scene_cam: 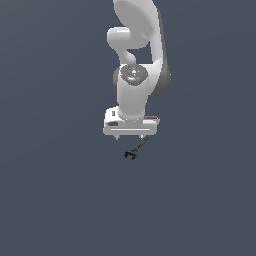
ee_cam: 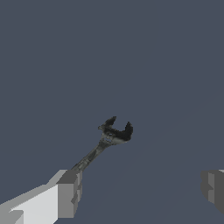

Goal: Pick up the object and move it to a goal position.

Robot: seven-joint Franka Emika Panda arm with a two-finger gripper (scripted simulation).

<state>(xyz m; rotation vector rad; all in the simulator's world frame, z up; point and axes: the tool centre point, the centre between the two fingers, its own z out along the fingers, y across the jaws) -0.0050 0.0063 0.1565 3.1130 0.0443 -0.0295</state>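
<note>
The object is a tiny black wrench-like thing with a thin stem and a forked head [ee_cam: 116, 131]. In the exterior view it [scene_cam: 134, 150] shows just under the white hand. My gripper [scene_cam: 129, 137] is right above it. In the wrist view my gripper [ee_cam: 140, 192] is open wide, with one finger [ee_cam: 68, 194] at the stem's end and the other finger [ee_cam: 214, 188] far from it. The stem's end is hidden behind the near finger. The forked head points away from the fingers. Nothing lies between the jaws.
A plain dark grey-blue surface [scene_cam: 60, 200] fills both views. The white arm [scene_cam: 135, 60] rises above the hand in the exterior view. No other objects or goal marker show.
</note>
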